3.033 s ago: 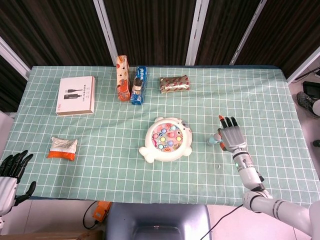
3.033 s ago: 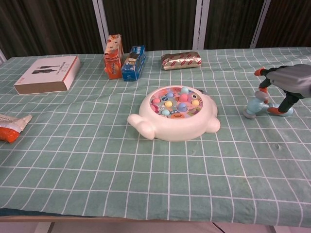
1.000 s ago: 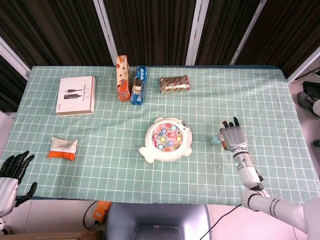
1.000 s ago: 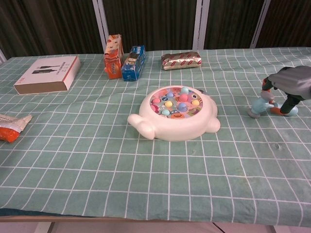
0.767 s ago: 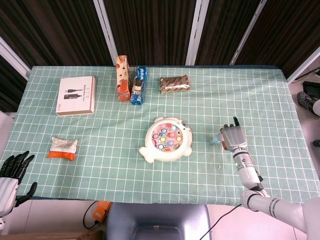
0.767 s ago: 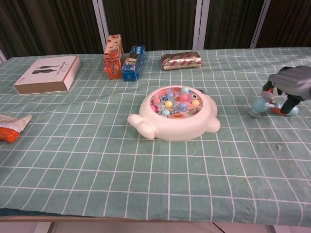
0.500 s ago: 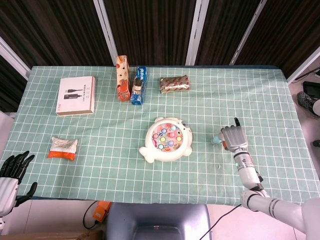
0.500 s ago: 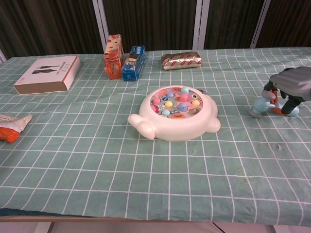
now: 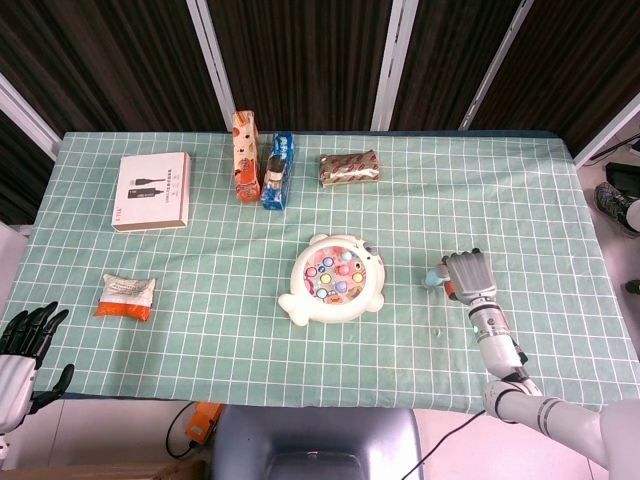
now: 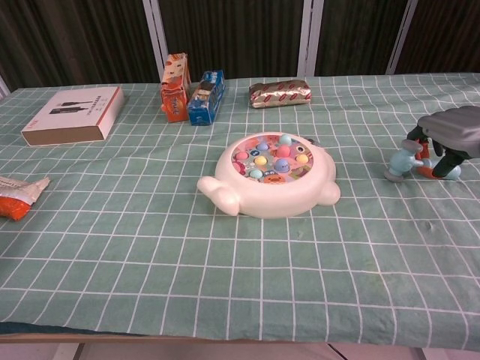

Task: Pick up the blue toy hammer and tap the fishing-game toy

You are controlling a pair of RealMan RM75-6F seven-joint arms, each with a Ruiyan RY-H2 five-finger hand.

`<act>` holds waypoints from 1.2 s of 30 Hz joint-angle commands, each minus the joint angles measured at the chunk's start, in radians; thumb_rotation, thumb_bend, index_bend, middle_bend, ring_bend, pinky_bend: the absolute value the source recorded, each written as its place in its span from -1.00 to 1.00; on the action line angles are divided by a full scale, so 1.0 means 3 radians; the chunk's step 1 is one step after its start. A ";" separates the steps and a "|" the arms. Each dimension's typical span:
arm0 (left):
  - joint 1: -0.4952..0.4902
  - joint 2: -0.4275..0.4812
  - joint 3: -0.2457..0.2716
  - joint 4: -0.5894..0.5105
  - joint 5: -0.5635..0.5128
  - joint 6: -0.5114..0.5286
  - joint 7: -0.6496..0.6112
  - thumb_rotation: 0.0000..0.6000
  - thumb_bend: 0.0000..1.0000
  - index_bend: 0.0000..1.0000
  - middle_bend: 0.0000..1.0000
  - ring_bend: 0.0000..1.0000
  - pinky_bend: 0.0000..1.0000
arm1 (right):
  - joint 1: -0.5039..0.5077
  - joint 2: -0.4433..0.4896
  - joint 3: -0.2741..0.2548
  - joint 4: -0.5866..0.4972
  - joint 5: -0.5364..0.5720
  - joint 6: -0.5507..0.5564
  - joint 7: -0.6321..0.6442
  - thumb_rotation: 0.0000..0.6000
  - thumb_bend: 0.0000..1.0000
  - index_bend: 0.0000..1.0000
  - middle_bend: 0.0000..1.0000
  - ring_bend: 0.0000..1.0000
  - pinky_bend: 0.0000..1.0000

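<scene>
Left hand, lower left corner of head view, off the table, fingers spread, empty. Right hand at right edge, fingers curled down over the small blue plastic toy hammer; firm grasp cannot be told. White round fishing-game toy sits centre, well apart. Orange packet left. Farther: white box, orange carton, blue carton, foil bar. Green checked tablecloth; dark slatted wall.
</scene>
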 commanded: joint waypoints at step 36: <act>0.0031 0.0010 0.0009 0.0019 0.0032 0.0067 -0.0049 1.00 -0.18 -1.00 -1.00 -1.00 -0.95 | -0.0173 -0.0178 0.0124 0.0355 -0.0529 0.0185 0.0700 1.00 0.15 0.88 0.27 0.20 0.23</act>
